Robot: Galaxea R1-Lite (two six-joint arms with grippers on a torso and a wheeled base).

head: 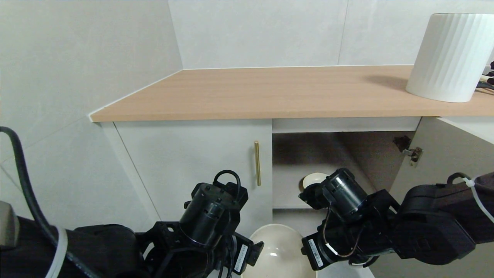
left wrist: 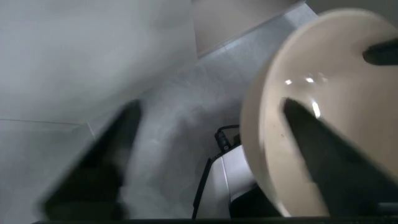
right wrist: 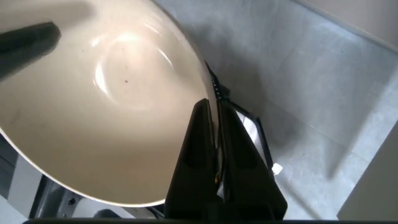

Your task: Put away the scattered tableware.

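One-handed, pinching bowl (head: 279,247) rim in right gripper (right wrist: 209,112), probably for carrying into open cabinet (head: 308,150); holding left gripper (left wrist: 211,107) spread wide beside bowl, not gripping.

In the head view your left arm (head: 108,247) sits at 8 o'clock and your right arm (head: 436,220) at 4 o'clock, wrists angled toward 6 o'clock, the right end effector (right wrist: 210,112) pinching the bowl (right wrist: 112,93) by its rim, the left end effector (left wrist: 211,112) spread wide.

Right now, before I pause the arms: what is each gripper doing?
Left gripper: open, close to the bowl.
Right gripper: shut on the bowl's rim.
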